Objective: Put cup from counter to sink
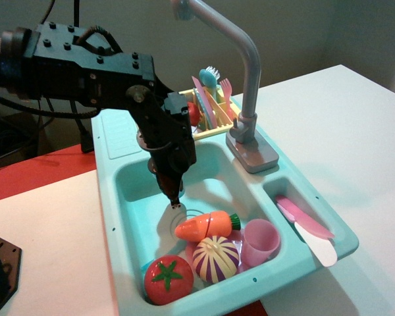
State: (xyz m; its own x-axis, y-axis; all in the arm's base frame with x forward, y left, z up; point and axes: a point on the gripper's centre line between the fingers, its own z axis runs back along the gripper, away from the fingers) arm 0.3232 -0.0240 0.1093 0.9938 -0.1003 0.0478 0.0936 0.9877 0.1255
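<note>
My gripper (pixel 174 199) reaches down into the turquoise sink (pixel 128 191), its fingertips close together just above the basin floor. No cup hangs under the tips. The ribbed turquoise counter (pixel 120 135) at the back left shows no cup on it; the arm hides part of it.
The sink front holds a toy tomato (pixel 167 279), a striped onion (pixel 216 259) and a pink cup (pixel 260 241). The grey faucet (pixel 249 99) rises at the back right. A yellow dish rack (pixel 212 112) stands behind. The side compartment holds a pink knife (pixel 306 224).
</note>
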